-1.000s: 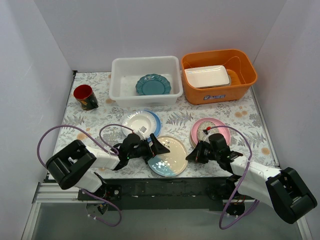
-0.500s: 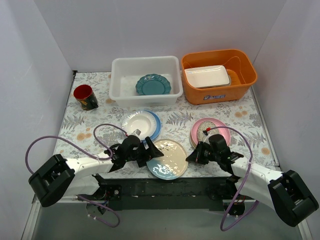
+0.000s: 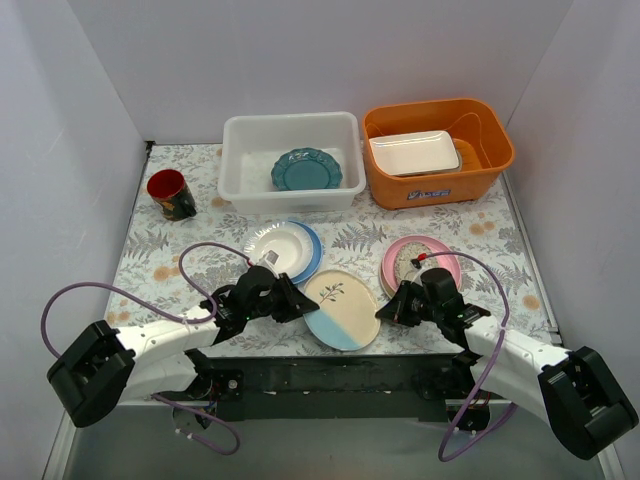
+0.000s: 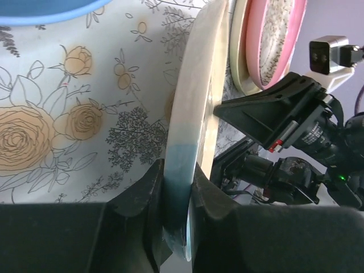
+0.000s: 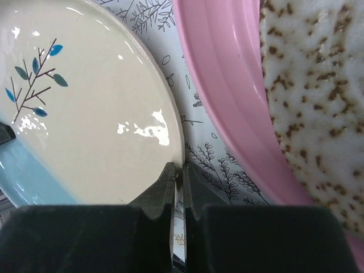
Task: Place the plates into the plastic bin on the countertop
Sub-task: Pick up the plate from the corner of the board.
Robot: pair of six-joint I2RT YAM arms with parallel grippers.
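— Fern-printed tabletop (image 3: 150,250), then. What's in the containers?
— At the back, the white bin (image 3: 240,165) holds one teal plate (image 3: 306,169), lying flat. Beside it, the orange tub (image 3: 490,150) holds a white tray (image 3: 413,152).
— And the arms?
— Near the front edge, the left end effector (image 3: 295,303) is clamped on the leaf plate (image 3: 340,310). The right end effector (image 3: 392,305) is pinched together at that plate's right rim; whether it grips, I cannot tell.

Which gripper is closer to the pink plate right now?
Right. The right gripper sits just beside the pink plate, closed at the cream leaf plate's nearer edge. The left gripper clamps that plate's opposite edge, farther from the pink one.
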